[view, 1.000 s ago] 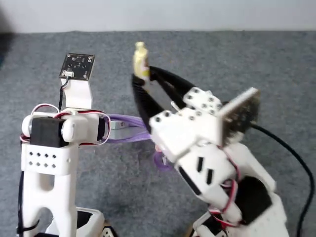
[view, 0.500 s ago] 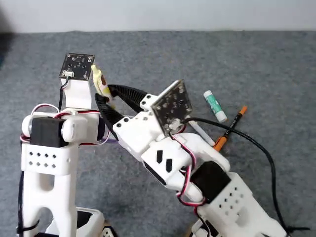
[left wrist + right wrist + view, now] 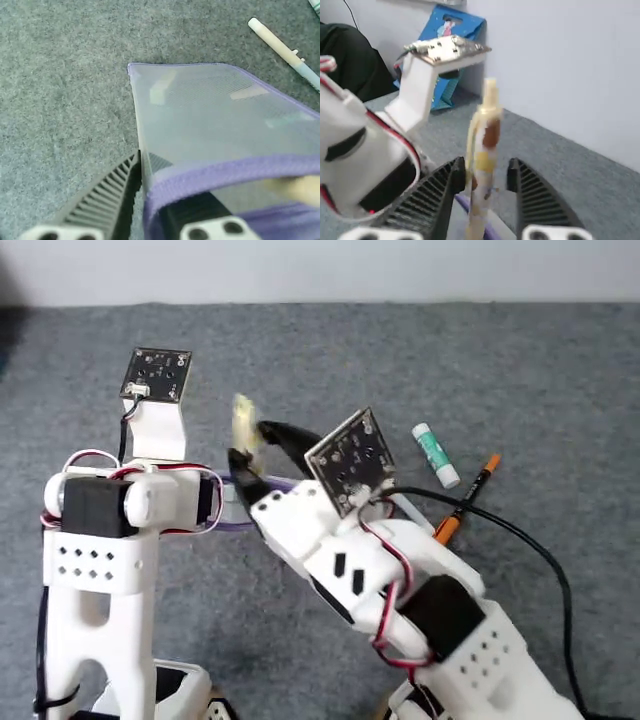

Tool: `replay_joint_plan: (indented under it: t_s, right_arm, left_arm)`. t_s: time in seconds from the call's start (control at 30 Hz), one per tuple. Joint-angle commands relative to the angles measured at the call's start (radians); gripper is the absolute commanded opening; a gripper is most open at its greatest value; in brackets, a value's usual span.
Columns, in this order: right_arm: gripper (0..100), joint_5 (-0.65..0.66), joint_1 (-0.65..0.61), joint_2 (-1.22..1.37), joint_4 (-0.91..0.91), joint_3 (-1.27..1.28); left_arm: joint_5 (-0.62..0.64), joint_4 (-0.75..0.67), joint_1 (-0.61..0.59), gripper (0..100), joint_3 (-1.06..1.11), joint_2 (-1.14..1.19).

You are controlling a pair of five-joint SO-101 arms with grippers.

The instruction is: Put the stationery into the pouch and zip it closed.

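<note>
Stationery is mostly outside the pouch [image 3: 215, 120] so far, so by my reckoning you are early in the job. A glue stick [image 3: 435, 455], an orange pencil [image 3: 466, 498] and a white pen [image 3: 282, 49] lie on the grey tabletop [image 3: 520, 370], well apart from the pouch mouth, and the zip is not yet closed. One item is being let go. Your right gripper [image 3: 485, 170] is opening its fingers to let go of a yellowish pen [image 3: 487, 130], which stands nearly upright between them with its cap end high. In the high view that pen [image 3: 242, 420] hangs just above the purple pouch edge [image 3: 255, 502], beside the left arm. Your left gripper [image 3: 144, 167] is well above the tabletop, its fingers pinching the purple-trimmed rim of the pouch near one corner, so the clear body stretches away from it. A cream shape shows at the rim in the left wrist view, though I cannot tell whether it is the pen's lower end. The rest of the loading and the zipping are left for you.
</note>
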Motion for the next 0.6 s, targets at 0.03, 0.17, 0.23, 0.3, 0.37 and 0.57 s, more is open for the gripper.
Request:
replay_joint_plan:
  t_s: [0.03,0.17,0.23,0.3,0.37,0.57]
  right_arm:
    - [16.9,0.009,0.007,-0.079,0.064,-0.003]
    - [16.9,0.009,0.007,-0.122,0.096,-0.003]
    - [16.9,0.009,0.012,-0.139,0.114,-0.003]
    - [16.9,0.011,0.016,-0.156,0.124,-0.005]
    - [16.9,0.009,0.050,-0.170,0.140,-0.005]
    - [16.9,-0.002,0.302,-0.150,0.219,-0.005]
  left_arm:
    - [0.012,-0.018,-0.003,1,-0.004,-0.002]
    - [0.012,-0.018,-0.003,1,-0.004,-0.002]
    - [0.012,-0.018,-0.003,1,-0.004,0.000]
    - [0.012,-0.018,-0.003,1,-0.004,0.000]
    - [0.012,-0.018,-0.003,1,-0.004,0.000]
    - [0.012,-0.014,-0.003,1,-0.004,-0.002]
